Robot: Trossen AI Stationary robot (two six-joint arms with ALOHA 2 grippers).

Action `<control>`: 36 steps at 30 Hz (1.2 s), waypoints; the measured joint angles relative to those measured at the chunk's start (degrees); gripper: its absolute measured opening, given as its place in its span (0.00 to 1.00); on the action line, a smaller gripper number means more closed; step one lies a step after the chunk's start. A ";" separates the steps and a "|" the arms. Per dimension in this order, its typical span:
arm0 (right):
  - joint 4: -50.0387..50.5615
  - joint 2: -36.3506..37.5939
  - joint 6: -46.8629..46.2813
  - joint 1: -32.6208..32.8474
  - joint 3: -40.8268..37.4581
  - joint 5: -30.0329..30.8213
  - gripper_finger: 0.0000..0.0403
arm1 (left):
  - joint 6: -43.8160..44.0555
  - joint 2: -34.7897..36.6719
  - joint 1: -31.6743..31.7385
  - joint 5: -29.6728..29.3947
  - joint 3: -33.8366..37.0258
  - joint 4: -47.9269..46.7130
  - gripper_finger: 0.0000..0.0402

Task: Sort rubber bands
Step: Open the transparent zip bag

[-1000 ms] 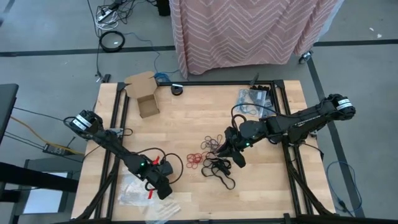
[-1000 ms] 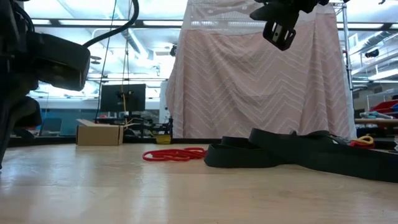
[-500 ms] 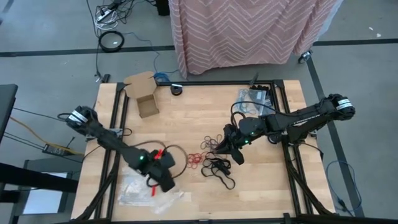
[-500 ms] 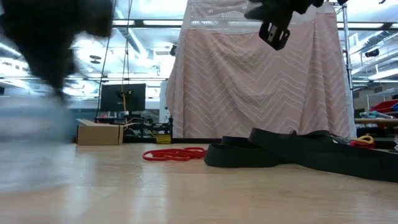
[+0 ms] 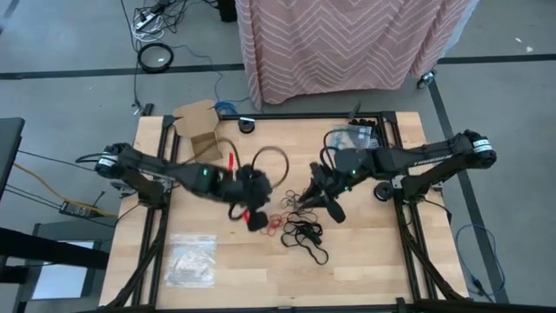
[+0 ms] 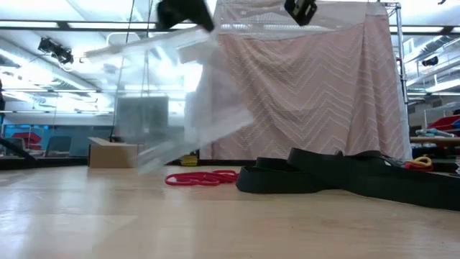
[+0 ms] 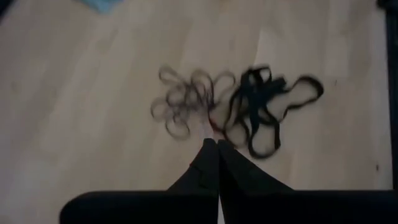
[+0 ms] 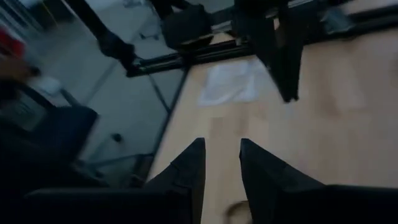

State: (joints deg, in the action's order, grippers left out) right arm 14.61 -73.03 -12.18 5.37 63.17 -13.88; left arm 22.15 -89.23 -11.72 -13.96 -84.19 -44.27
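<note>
Rubber bands [image 5: 295, 217] lie partly hidden beneath the left claw [image 5: 256, 217].

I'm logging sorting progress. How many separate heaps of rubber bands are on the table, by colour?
Red heap: 1
Black heap: 1
Brownish heap: 1
Total: 3
The left gripper, holding a clear bag, hovers by the red heap. The right gripper, open, hangs beside the brownish heap.
</note>
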 joint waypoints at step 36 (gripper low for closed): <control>-6.07 -3.67 -3.24 -12.42 5.74 -9.38 0.18 | -21.68 -0.28 12.15 10.30 -12.10 -1.95 0.00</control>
State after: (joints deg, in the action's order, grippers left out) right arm 8.54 -76.71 -15.42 -7.05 68.90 -23.26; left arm 0.47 -89.52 0.44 -3.66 -96.29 -46.22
